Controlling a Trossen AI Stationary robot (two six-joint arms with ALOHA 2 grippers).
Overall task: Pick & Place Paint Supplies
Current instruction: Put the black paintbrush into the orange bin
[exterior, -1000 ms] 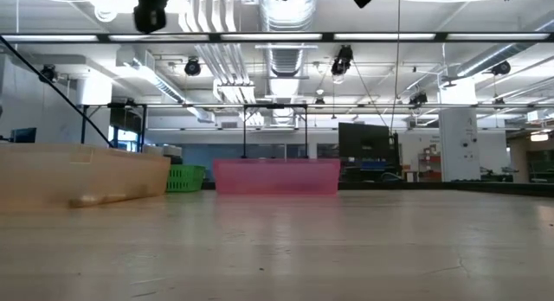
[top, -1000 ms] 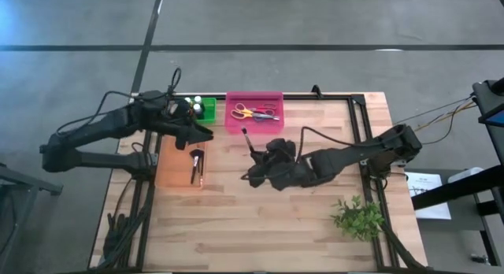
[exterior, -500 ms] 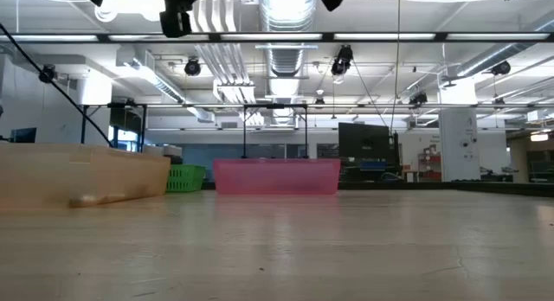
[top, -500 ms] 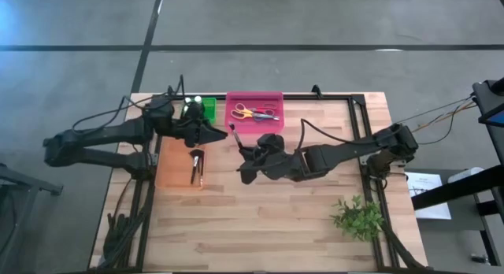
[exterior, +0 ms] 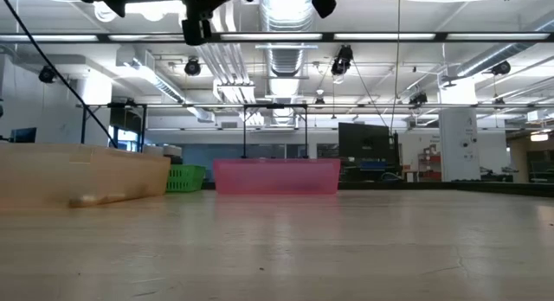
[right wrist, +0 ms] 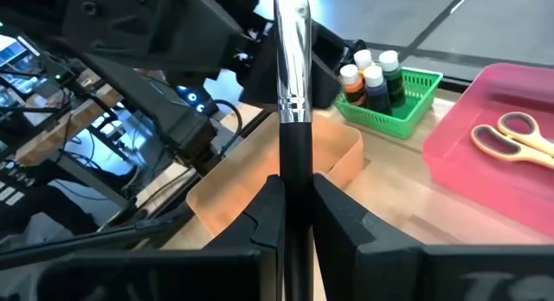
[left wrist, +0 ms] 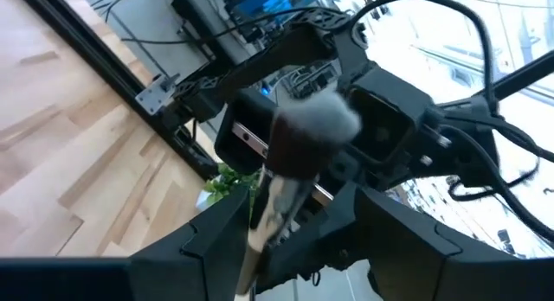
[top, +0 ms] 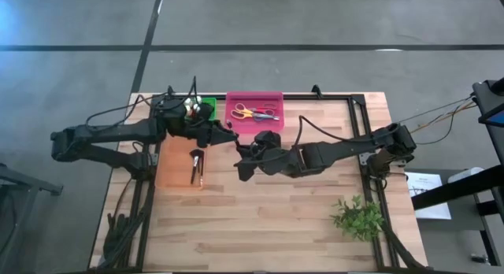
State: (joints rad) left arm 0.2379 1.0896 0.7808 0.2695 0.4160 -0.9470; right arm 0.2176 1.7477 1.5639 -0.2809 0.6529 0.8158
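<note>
- The right gripper [top: 239, 152] hung above the table [top: 299, 219] near its middle, in front of the pink tray [top: 254, 95].
- Its fingers [right wrist: 267, 216] were pinched shut on a brush [right wrist: 292, 93], gripping the black handle with the silver ferrule pointing out ahead.
- The left gripper [top: 230, 136] met it tip to tip, just beside the pink tray's near corner.
- Its fingers [left wrist: 212, 240] stood apart, with the brush's ferrule sitting between them; whether they touched the brush could not be told.
- Scissors [top: 253, 112] with yellow and red handles lay in the pink tray.
- Paint bottles [right wrist: 370, 76] stood upright in the green basket [right wrist: 407, 106].
- More brushes [top: 196, 164] lay in the orange bin [top: 165, 175].
- A plant sprig [top: 358, 216] lay well apart, near the table's right edge.
</note>
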